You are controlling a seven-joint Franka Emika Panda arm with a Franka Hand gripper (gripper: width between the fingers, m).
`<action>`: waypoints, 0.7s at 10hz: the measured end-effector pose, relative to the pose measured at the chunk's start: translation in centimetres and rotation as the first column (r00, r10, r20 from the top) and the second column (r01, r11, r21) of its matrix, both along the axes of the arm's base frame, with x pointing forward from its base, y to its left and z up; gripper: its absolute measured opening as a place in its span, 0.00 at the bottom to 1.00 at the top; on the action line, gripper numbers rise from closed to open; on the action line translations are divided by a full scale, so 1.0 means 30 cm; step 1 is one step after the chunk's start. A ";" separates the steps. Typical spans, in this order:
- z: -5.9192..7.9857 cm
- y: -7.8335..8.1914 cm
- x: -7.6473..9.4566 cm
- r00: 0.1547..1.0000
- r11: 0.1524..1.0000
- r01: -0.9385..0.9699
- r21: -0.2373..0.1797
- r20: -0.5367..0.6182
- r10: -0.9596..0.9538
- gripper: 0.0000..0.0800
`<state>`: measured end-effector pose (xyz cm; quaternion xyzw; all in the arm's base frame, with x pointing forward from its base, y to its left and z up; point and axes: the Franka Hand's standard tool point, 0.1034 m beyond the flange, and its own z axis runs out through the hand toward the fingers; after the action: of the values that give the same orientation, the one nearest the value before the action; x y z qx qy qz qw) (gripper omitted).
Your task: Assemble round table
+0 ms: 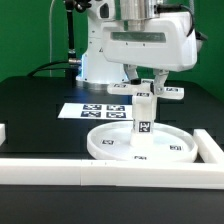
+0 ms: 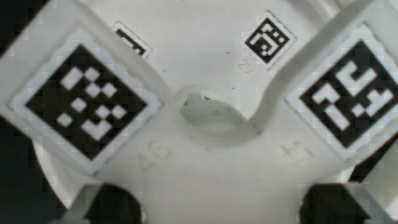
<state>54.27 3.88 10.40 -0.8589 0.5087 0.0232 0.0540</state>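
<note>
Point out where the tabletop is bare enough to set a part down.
Bare black table lies on the exterior view's left, between the marker board and the front rail. It is crowded around the disc, where the leg stands under the hand and base.

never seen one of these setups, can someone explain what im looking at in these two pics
This is a robot arm building a small white plastic table. The exterior view is taken by a camera off the arm. In it a large round disc lies on the black tabletop, with a short leg standing upright on it. The arm's claw is at the top of the leg, where a flat cross-shaped base sits; the claw grips that base. The sheet of black squares behind is the marker board. The wrist view looks down from the arm itself onto that base and its square tags.
</note>
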 end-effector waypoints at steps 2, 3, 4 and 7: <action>-0.001 0.001 0.003 0.973 0.972 0.233 0.017 -0.013 -0.232 0.55; -0.001 0.001 0.004 0.938 0.937 0.347 0.022 -0.017 -0.347 0.55; -0.002 0.002 0.004 0.899 0.899 0.437 0.022 -0.020 -0.437 0.55; -0.003 0.000 0.002 0.700 0.700 0.714 0.035 -0.041 -0.713 0.55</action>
<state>54.33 3.89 10.32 -0.5934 0.8013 0.0230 0.0733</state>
